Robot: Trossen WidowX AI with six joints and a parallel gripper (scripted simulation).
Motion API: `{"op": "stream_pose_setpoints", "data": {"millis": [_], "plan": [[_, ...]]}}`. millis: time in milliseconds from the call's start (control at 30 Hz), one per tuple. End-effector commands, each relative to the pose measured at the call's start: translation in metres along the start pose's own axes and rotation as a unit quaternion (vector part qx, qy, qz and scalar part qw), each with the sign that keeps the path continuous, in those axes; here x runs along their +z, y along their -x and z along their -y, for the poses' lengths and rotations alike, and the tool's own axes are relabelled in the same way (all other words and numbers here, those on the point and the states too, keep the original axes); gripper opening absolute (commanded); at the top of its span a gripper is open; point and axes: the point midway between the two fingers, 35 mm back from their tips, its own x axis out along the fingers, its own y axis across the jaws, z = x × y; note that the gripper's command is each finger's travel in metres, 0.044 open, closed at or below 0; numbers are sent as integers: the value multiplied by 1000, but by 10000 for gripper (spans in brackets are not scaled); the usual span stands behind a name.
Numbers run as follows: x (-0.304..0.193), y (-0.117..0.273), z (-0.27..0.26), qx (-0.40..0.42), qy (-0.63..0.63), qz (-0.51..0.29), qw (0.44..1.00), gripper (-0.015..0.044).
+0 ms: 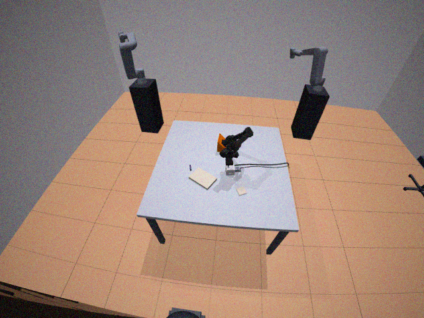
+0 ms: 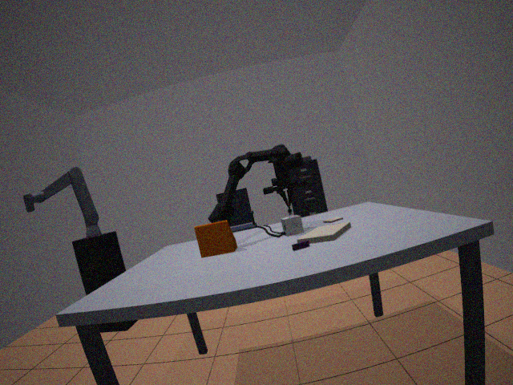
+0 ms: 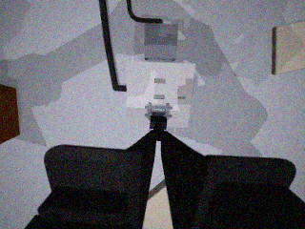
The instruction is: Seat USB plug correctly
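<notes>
The pale grey power cube [image 1: 230, 172] [image 2: 292, 224] [image 3: 138, 72] stands on the table, with slots showing in its top in the wrist view. The USB plug [image 3: 158, 120], a dark body with a grey collar, stands at the cube's lower edge in the wrist view. My gripper [image 1: 229, 164] [image 2: 289, 210] [image 3: 158, 135] points down just above the cube and is shut on the plug's dark body. The fingertips hide part of the plug. How deep it sits and which way round it is cannot be told.
A grey block [image 3: 161, 43] sits beside the cube, with dark cables [image 1: 264, 165] [image 3: 109, 48] nearby. An orange block [image 1: 220, 144] [image 2: 215, 239] stands near the arm's base. A cream slab [image 1: 203, 177] [image 2: 325, 232], a small pale pad [image 1: 241, 190] and a small dark item [image 1: 190, 167] [image 2: 300, 245] lie around.
</notes>
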Motion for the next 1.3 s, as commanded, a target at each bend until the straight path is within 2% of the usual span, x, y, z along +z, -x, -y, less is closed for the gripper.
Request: {"op": "stream_pose_setpoints", "data": {"millis": [0, 533, 1267], "plan": [[0, 4, 1, -1, 3, -3, 1000, 0], [0, 9, 0, 0, -20, -1, 1000, 0], [0, 8, 0, 0, -303, 0, 953, 0]]}}
